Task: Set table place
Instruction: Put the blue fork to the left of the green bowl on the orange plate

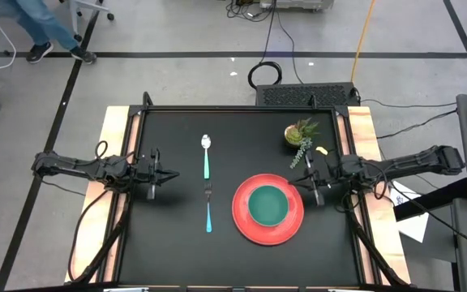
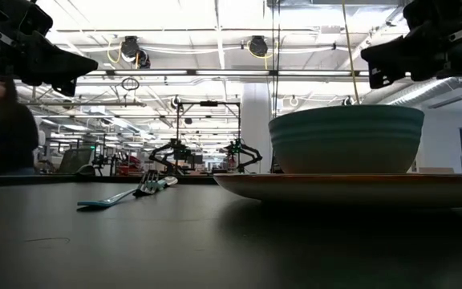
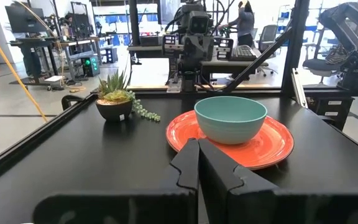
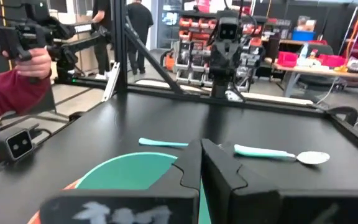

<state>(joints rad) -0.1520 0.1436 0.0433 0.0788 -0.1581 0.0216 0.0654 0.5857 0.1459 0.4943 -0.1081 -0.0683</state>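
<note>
The round red plate (image 1: 269, 209) lies on the black table (image 1: 177, 243), right of the middle, with the teal bowl (image 1: 267, 203) standing in it. The teal-handled spoon (image 1: 206, 156) and fork (image 1: 208, 208) lie end to end left of the plate. My left gripper (image 1: 174, 174) hovers shut and empty at the table's left side, pointing right. My right gripper (image 1: 293, 180) hovers shut and empty above the plate's right rim, pointing left. The plate (image 3: 235, 140) and bowl (image 3: 230, 118) show in the left wrist view, the spoon (image 4: 281, 154) and fork handle (image 4: 162, 143) in the right wrist view.
A small green potted plant (image 1: 300, 135) stands behind the plate near the far right; it also shows in the left wrist view (image 3: 115, 99). A person's hand and red sleeve (image 4: 5, 87) show beyond the table's edge. Bare table top lies along the near edge.
</note>
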